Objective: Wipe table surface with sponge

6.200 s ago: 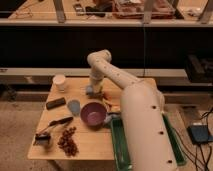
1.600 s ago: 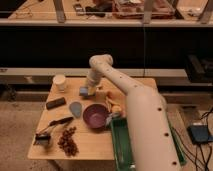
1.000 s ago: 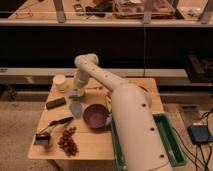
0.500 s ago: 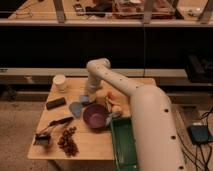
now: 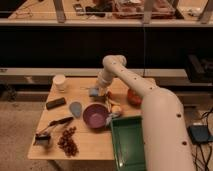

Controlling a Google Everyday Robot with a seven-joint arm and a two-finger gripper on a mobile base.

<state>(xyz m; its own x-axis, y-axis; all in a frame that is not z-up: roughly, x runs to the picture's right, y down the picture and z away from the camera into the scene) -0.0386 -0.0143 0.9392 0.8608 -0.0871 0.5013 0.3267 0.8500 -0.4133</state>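
The claw [image 5: 98, 88] hangs over the surface; its grip cannot be told.

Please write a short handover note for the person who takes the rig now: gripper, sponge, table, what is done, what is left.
Gripper: low over the back middle of the table surface, at the sponge.
Whether it holds the sponge cannot be told.
Sponge: behind the purple bowl, right of the white cup.
Done: gripper brought to the sponge; whether the grasp is made cannot be told.
Left: wipe the tabletop.
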